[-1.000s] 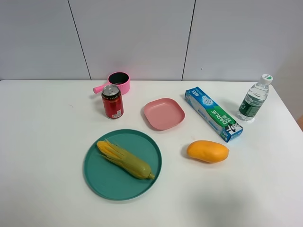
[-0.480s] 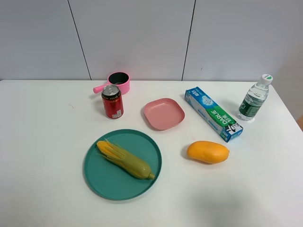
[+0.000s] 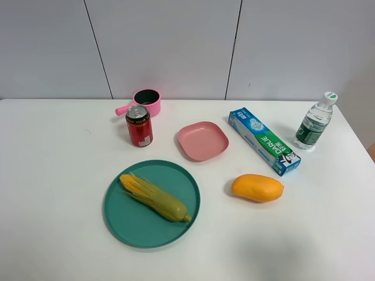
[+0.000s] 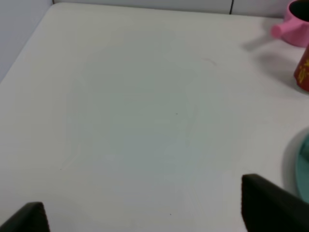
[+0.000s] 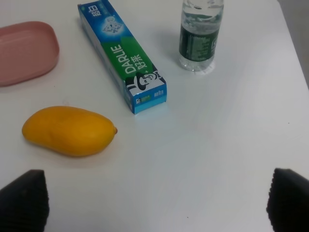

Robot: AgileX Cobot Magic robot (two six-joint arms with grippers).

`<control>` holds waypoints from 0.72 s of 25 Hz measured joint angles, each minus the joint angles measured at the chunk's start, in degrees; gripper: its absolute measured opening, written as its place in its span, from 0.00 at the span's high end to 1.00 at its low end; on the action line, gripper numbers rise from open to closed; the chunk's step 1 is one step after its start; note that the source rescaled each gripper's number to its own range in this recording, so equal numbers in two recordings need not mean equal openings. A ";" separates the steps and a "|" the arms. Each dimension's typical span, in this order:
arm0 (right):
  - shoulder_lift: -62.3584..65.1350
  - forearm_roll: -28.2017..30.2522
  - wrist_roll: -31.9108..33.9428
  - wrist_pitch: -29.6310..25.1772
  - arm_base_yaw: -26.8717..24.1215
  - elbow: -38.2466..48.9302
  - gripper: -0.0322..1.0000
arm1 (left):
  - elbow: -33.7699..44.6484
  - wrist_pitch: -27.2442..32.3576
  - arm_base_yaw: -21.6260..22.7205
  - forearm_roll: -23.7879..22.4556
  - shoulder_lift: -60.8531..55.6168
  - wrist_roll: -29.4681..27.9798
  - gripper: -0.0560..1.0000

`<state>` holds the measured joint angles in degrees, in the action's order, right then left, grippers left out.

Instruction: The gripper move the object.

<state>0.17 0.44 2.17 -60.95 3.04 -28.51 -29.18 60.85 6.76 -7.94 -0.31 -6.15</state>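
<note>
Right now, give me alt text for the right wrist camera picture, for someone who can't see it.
A mango lies on a white table, untouched, with the gripper open above the table, its two dark fingertips at the frame's corners. Beyond the mango are a toothpaste box, an upright water bottle and part of a pink plate.

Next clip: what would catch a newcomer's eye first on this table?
Probably the green plate at the front left of the overhead view, with the corn cob lying across it, and the orange mango alone on the white table to its right. Behind the mango, the blue-green toothpaste box lies diagonally between the pink dish and the water bottle. Neither arm appears overhead.
</note>
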 joint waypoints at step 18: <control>0.00 0.00 0.00 0.00 0.00 0.00 0.00 | 0.00 -0.17 -6.35 -0.17 0.00 -0.15 0.34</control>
<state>0.17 0.44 2.17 -60.95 3.04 -28.51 -29.18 60.68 0.41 -8.12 -0.31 -6.30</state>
